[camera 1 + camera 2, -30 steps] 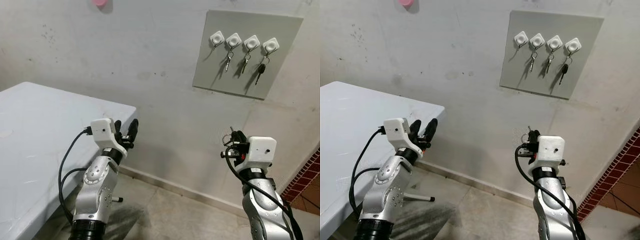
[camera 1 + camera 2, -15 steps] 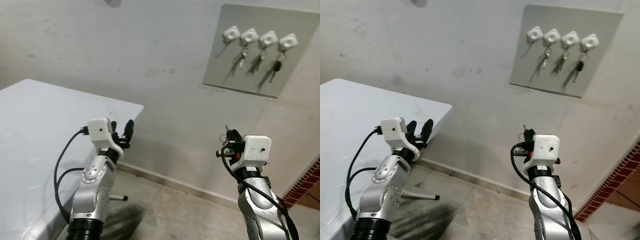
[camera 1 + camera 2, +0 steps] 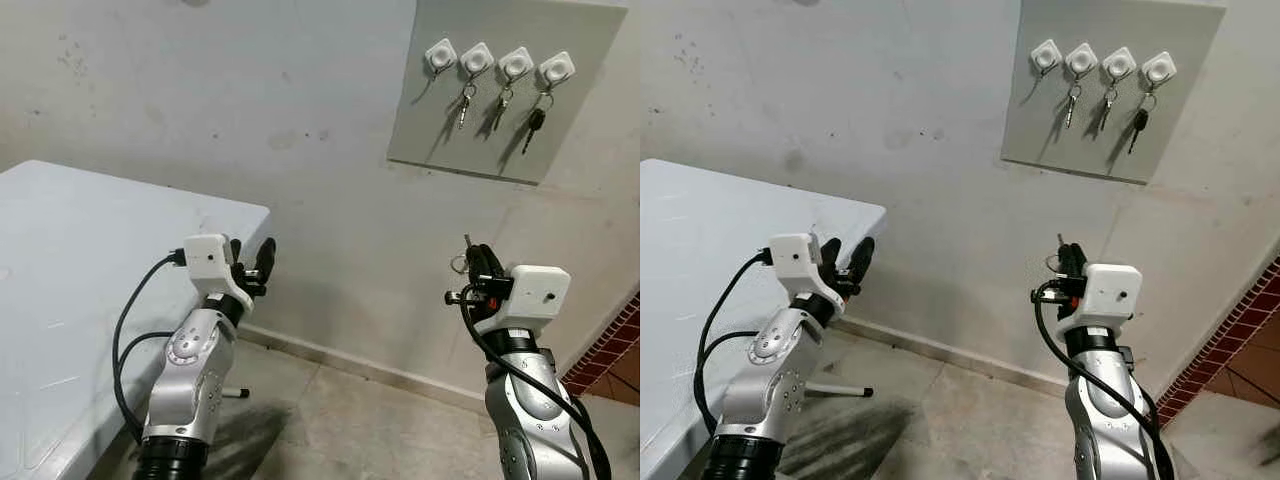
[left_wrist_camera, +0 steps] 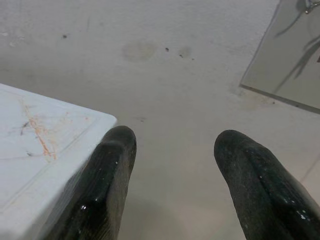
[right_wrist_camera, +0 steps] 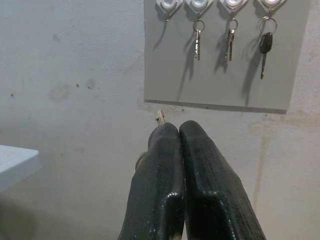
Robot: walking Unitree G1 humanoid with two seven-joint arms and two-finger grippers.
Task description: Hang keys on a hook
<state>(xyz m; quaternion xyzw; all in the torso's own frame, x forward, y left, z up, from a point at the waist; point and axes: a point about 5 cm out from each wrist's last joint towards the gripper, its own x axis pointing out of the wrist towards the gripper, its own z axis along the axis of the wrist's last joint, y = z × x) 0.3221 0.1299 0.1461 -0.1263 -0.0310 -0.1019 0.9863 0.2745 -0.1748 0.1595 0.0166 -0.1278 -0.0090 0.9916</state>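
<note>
Grey plaster wall [image 3: 250, 110] fills the background, tiled floor [image 3: 340, 420] along the bottom, red brick edge [image 3: 610, 350] at lower right. White table [image 3: 70, 260] takes the left side of the frame. Grey hook board [image 3: 505, 90] sits at upper right with four white hooks [image 3: 498, 62]; the leftmost hook [image 3: 440, 54] is bare, the other three carry hanging keys [image 3: 500, 105], the rightmost with a black head. Left arm [image 3: 190, 370] rises at lower left beside the table corner, left gripper [image 4: 172, 165] empty, fingers [image 4: 107, 180] spread apart, aimed at the wall. Right arm [image 3: 530, 410] at lower right, well below the board. Right gripper [image 5: 179, 132] has fingers pressed together, clenched on a key [image 5: 160, 117]: its metal tip pokes out above the fingertips, and a key ring [image 3: 458, 265] shows beside the fingers.
</note>
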